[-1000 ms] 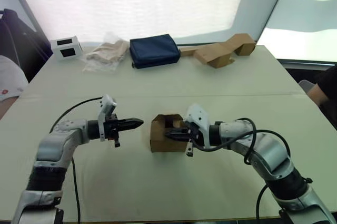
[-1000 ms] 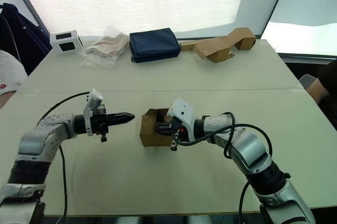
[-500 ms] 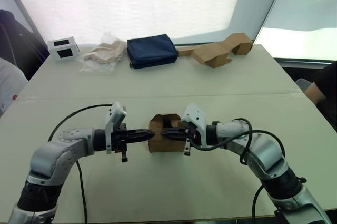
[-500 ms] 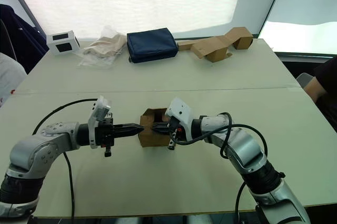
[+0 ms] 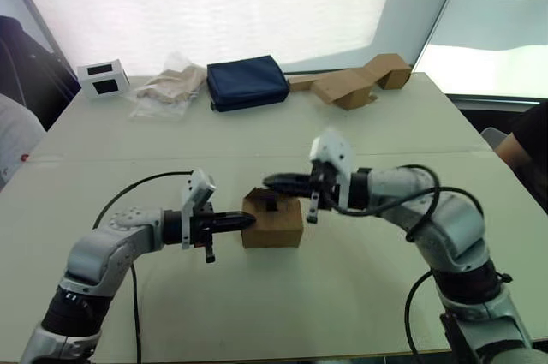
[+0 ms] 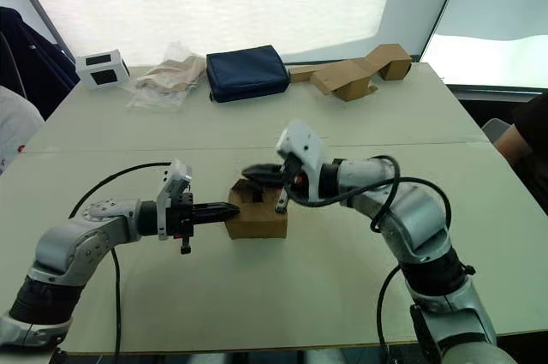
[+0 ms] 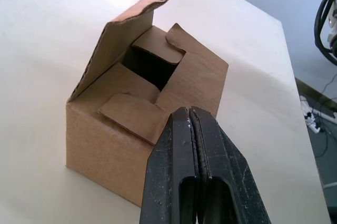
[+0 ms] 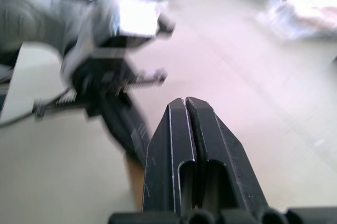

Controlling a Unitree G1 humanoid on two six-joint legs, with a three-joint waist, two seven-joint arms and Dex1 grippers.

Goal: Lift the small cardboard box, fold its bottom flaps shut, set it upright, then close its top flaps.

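Sitting upright on the table [image 5: 385,287], the small cardboard box [image 5: 272,219] is at centre front, between the two arms, so both can reach its top. Box rests on its base, so the bottom flaps are underneath and hidden; judged done, top closing in progress.

Top flaps [image 7: 152,71]: three lie folded inward but leave a dark square gap in the middle; the fourth stands up tilted on the back edge, toward the window. Plain brown corrugated board, unprinted, creases soft, flap edges a bit ragged. Looks light, likely to slide if pushed sideways.

Left end effector [image 5: 242,221] at the box's 9 o'clock, fingers pressed together with nothing between them, tip touching or just beside the side wall near the top edge; probably bracing the box.

Right end effector [image 5: 272,182] just above the box at about 1 o'clock, fingers also closed on nothing, pointing across the opening; likely placed to push a flap down with the closed tip.

Farther out, near the table's far edge: white box with black panels [image 5: 104,78] at 10 o'clock, crumpled plastic bag [image 5: 170,86] at 11, dark blue pouch [image 5: 251,82] at 12, bent cardboard pieces [image 5: 355,83] at 1.
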